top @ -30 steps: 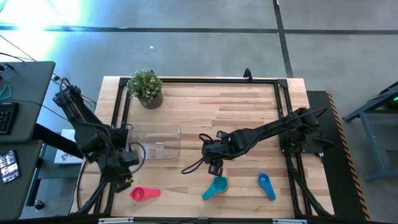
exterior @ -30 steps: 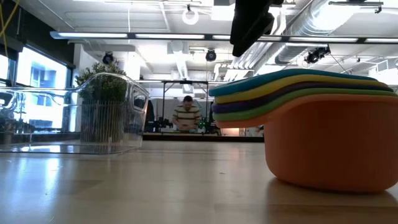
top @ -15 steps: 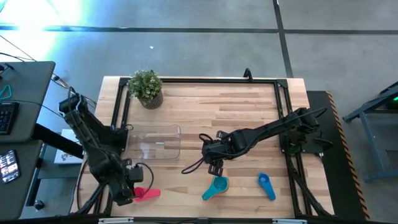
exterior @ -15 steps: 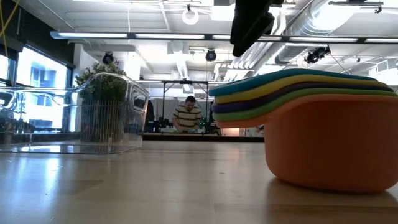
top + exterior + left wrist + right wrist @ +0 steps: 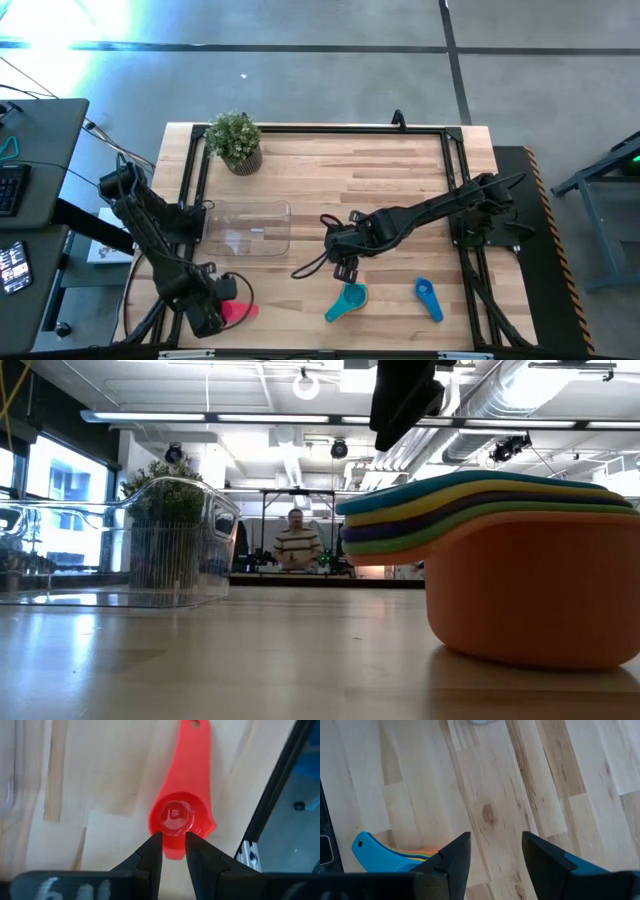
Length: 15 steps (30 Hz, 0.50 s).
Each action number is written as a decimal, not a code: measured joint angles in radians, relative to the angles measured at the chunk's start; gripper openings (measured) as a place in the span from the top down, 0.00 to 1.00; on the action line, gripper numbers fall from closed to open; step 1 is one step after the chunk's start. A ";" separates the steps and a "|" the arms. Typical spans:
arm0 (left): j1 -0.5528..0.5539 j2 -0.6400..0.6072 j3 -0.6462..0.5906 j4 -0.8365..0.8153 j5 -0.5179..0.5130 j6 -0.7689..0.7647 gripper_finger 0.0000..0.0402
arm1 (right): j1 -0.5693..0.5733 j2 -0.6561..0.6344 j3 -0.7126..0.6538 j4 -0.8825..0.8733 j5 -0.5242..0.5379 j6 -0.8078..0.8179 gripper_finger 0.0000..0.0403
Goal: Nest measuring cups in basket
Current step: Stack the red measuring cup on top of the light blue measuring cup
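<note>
The red-pink cup (image 5: 240,310) lies bowl-up near the table's near-left corner, its handle (image 5: 192,750) pointing away from my left gripper (image 5: 174,855). That gripper (image 5: 218,306) is open by a narrow gap, fingertips over the bowl's rim. A nested stack (image 5: 500,570), light blue on top and orange at the bottom (image 5: 348,298), stands on the table near the front. My right gripper (image 5: 345,266) hangs open above it (image 5: 495,857). A blue cup (image 5: 428,298) lies alone to the right. The clear basket (image 5: 250,228) sits left of centre. My left gripper comes from above at the red-pink cup's bowl rim (image 5: 174,847), on the side away from the handle. A strip of the rim shows between the two fingers. Whether the fingers touch it, I cannot tell. The cup lies flat on the table.
A small potted plant (image 5: 235,140) stands at the far-left corner behind the basket. A black frame (image 5: 450,180) runs along the table's edges. Bare wood lies between the basket and the stack. A person (image 5: 295,545) stands in the room behind the table.
My left arm has swung from beside the basket's left end toward the near edge and come down over the red-pink cup, which now lies partly under the gripper. The right arm, the stack and the blue cup have stayed put.
</note>
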<state>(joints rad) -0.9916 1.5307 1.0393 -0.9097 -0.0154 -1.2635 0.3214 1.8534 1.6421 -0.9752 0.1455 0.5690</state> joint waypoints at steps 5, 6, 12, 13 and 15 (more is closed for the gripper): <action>0.000 0.001 0.000 -0.012 0.005 -0.087 0.81 | 0.000 0.000 0.000 0.000 0.000 0.000 0.58; 0.000 0.001 0.000 -0.013 0.005 -0.094 0.81 | 0.000 0.000 0.000 0.000 0.000 0.000 0.58; 0.000 0.001 0.000 -0.013 0.004 -0.061 0.81 | 0.000 0.000 0.000 0.000 0.000 0.000 0.58; 0.000 0.001 0.000 -0.012 0.005 -0.049 0.81 | 0.000 0.000 0.000 0.000 0.000 0.000 0.58; 0.000 0.001 0.000 -0.012 0.005 -0.020 0.79 | 0.000 0.000 0.000 0.000 0.000 0.000 0.58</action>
<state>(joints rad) -0.9913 1.5318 1.0393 -0.9218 -0.0109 -1.2838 0.3214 1.8533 1.6417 -0.9752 0.1459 0.5690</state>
